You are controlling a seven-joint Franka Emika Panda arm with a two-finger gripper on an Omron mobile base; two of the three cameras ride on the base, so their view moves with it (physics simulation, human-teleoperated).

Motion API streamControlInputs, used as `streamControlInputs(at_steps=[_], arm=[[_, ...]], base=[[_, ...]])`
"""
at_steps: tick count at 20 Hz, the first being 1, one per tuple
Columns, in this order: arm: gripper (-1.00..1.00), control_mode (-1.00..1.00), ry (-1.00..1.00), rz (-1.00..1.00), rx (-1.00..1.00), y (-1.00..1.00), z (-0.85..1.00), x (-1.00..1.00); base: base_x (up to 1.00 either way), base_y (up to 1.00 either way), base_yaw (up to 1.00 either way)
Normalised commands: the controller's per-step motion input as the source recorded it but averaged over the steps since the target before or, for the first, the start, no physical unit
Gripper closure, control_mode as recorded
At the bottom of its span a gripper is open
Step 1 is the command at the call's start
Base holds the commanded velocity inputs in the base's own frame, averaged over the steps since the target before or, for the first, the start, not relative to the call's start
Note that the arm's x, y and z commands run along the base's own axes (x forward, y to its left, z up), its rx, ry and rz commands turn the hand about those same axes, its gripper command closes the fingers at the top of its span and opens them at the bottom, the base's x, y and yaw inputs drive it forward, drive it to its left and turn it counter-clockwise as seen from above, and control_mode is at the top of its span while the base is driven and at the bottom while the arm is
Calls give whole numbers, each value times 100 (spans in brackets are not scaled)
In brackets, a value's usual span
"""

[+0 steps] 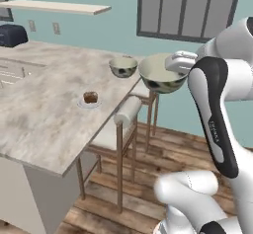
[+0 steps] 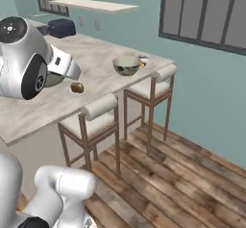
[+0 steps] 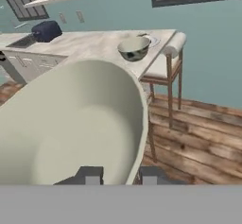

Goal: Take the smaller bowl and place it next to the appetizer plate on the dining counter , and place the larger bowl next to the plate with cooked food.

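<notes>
larger bowl [image 1: 160,76]: held in the air off the counter's near edge, above the stools, tilted a little; in the hand view its cream inside looms large just ahead of the finger tips.
pincer [image 3: 122,175]: nearly shut, its 2 fingers pinching the larger bowl's rim wall, 1 inside and 1 outside.
smaller bowl [image 1: 123,66]: upright on the dining counter [image 1: 44,114], near the far corner, just beside a small plate [image 2: 145,61] at the edge.
plate with food [image 1: 90,99]: a small white plate carrying a brown morsel, mid-counter, well apart from the smaller bowl.
handling, judged: glazed ceramic, so stiff, fairly heavy for a rim pinch, slick under the pads and liable to chip if knocked on marble.
where to hold, judged: the rim is the only part thin enough for these fingers; a 1-sided hold lets the bowl swing or slip, so keep it level and move slowly.
risk, judged: clipping the stool [image 1: 123,122] backs or the counter edge on the way in.
step, judged: carrying the larger bowl toward a plate; set down flat before letting go.
</notes>
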Motion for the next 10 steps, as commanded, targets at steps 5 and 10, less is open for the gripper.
streamControlInputs(at_steps=[5,10], arm=[[100,100,0,0,0,0,0,0],[100,100,0,0,0,0,0,0]], base=[[100,-55,55],[100,-53,58]])
